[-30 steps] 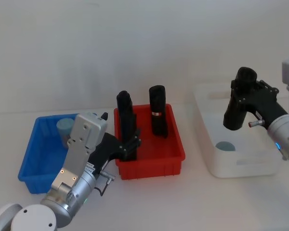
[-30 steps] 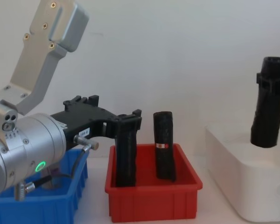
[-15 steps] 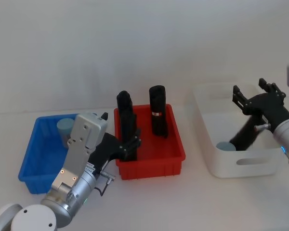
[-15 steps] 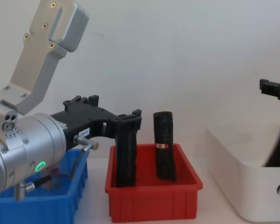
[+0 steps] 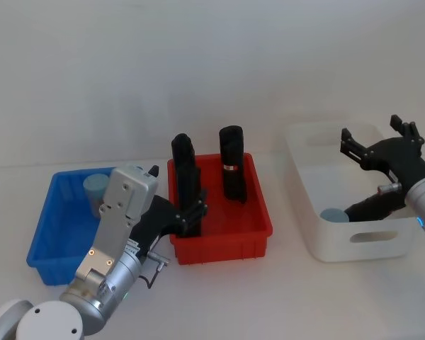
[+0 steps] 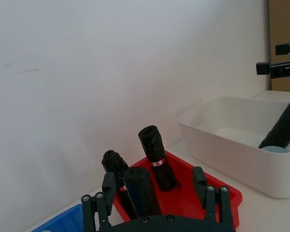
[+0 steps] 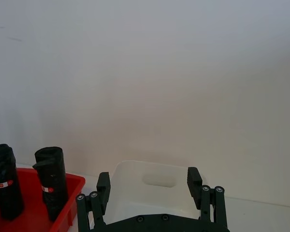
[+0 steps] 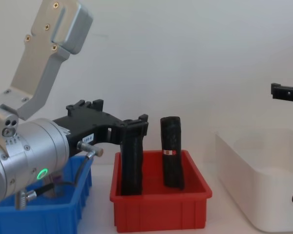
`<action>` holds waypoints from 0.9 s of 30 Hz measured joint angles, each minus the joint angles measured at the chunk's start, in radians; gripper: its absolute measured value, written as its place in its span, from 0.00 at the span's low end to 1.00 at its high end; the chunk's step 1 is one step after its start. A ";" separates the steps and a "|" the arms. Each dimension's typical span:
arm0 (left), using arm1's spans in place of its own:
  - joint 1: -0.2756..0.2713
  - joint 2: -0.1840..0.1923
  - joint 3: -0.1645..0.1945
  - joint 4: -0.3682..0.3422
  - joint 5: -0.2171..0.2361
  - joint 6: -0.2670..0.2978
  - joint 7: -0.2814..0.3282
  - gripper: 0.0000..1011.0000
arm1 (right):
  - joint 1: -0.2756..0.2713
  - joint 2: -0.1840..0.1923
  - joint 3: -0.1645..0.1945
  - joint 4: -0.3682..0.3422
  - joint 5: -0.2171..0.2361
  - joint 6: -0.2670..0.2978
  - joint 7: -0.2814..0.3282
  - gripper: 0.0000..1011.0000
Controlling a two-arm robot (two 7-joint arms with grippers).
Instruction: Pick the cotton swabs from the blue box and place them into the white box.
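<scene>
Head looks down, chest level; both share the red bin (image 5: 219, 212).

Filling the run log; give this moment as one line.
right gripper: open, above white box | black roll: lying inside | left gripper: open, by red bin

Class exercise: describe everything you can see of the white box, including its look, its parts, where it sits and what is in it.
The white box is a large open-topped tub, apparently of plastic, with rounded corners, thick walls and an oval handle hole. It stands on the table to the right of the red bin, apart from it. Inside lie a pale blue-lidded cotton swab tub and a black cylinder leaning over it. The open right gripper hangs above.
</scene>
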 joint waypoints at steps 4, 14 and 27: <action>0.000 0.000 0.000 0.000 0.000 0.000 0.000 0.99 | -0.003 0.001 0.001 -0.004 0.000 -0.001 0.000 0.99; 0.000 0.000 0.000 0.000 0.000 0.000 0.000 0.99 | -0.007 0.002 0.003 -0.011 0.000 -0.003 0.000 0.99; 0.000 0.000 0.000 0.000 0.000 0.000 0.000 0.99 | -0.009 0.003 0.004 -0.014 0.000 -0.005 0.001 0.99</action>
